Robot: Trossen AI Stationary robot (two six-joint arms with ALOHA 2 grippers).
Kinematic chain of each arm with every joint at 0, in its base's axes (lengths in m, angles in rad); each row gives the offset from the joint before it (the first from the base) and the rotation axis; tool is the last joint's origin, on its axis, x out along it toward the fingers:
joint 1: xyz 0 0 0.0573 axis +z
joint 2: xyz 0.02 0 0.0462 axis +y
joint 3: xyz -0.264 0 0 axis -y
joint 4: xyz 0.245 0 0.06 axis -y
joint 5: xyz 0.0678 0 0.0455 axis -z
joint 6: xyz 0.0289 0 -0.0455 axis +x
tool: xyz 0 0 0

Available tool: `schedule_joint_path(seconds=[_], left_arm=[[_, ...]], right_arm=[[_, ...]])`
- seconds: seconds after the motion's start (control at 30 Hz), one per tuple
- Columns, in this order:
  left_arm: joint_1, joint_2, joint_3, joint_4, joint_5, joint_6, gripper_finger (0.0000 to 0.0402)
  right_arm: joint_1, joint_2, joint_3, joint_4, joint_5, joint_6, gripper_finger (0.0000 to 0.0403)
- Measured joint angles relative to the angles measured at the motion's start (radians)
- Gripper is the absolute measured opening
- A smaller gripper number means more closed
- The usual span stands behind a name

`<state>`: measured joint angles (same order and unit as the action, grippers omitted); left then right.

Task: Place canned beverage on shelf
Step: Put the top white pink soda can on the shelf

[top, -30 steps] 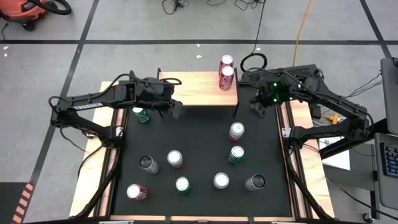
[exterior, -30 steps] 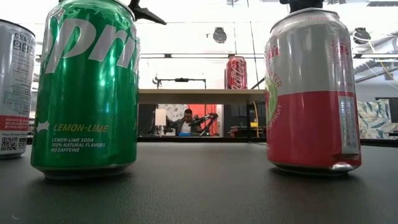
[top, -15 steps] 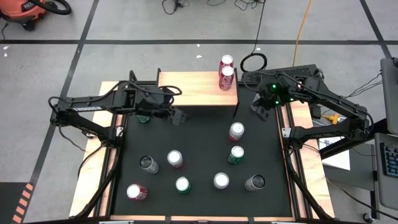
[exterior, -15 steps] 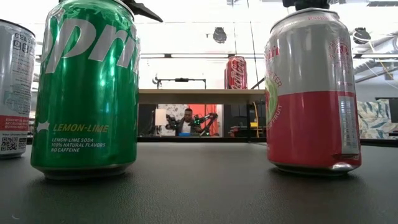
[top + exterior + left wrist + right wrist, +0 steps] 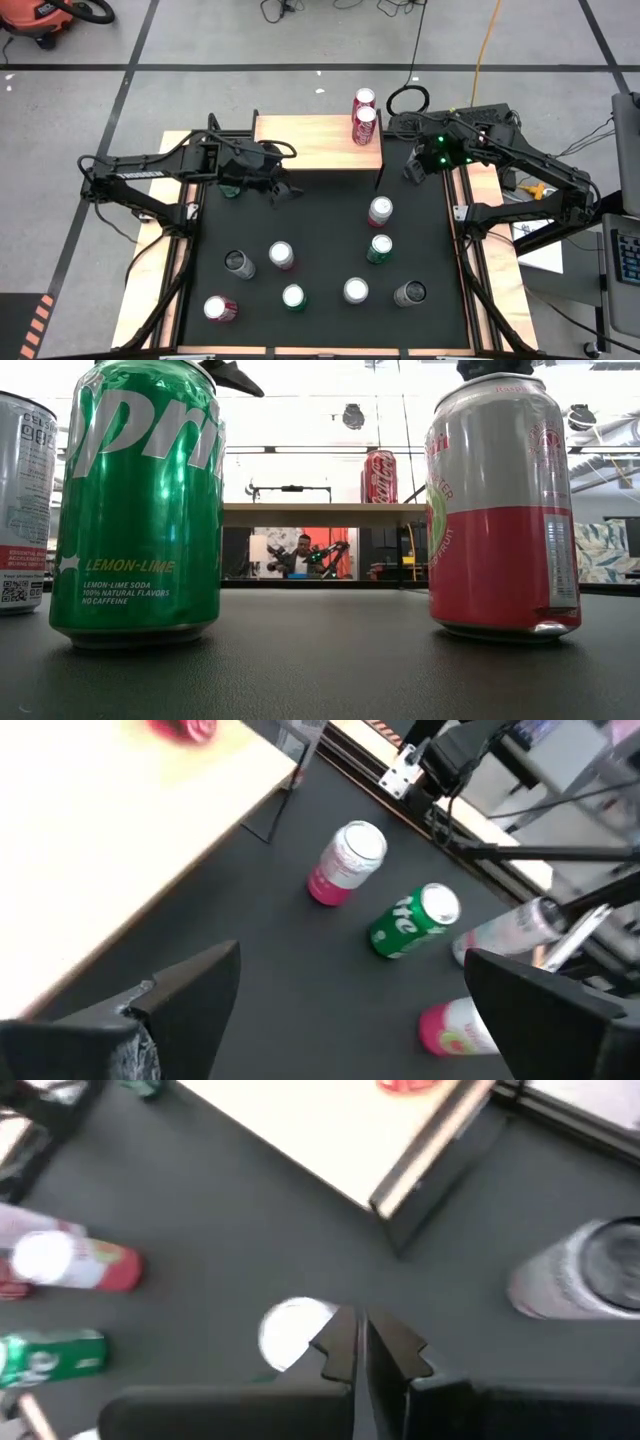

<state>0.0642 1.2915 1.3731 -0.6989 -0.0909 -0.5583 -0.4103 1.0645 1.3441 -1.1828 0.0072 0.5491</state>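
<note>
The left pincer [image 5: 284,188] hangs empty, fingers wide apart, just in front of the shelf [image 5: 310,142], likely free to fetch another can. Two cans [image 5: 364,118] already stand on the shelf's right end. The right pincer [image 5: 415,170] waits shut at the desk [image 5: 320,230] edge.

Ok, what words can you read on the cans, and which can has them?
"LEMON-LIME" on the green can.
"LEMON-LIME SODA 100% NATURAL FLAVORS NO CAFFEINE" in small print on the same can.
Big white letters on the green can are "pri", the rest hidden round the can's sides.
Script on the red can on the shelf is too small to read.
Print on the pink and silver can is too blurred.
</note>
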Motion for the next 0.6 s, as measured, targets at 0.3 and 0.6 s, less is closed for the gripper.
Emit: schedule_joint_path(seconds=[0.3,0.6], left_arm=[[0.021,-0.015,0.001,0.003,0.013,0.09,0.0386],[0.029,-0.012,0.001,0.006,0.009,0.102,0.0386]], right_arm=[[-0.005,0.001,-0.001,-0.129,0.132,0.131,0.0],[-0.009,0.015,-0.001,-0.131,0.176,0.135,0.0]])
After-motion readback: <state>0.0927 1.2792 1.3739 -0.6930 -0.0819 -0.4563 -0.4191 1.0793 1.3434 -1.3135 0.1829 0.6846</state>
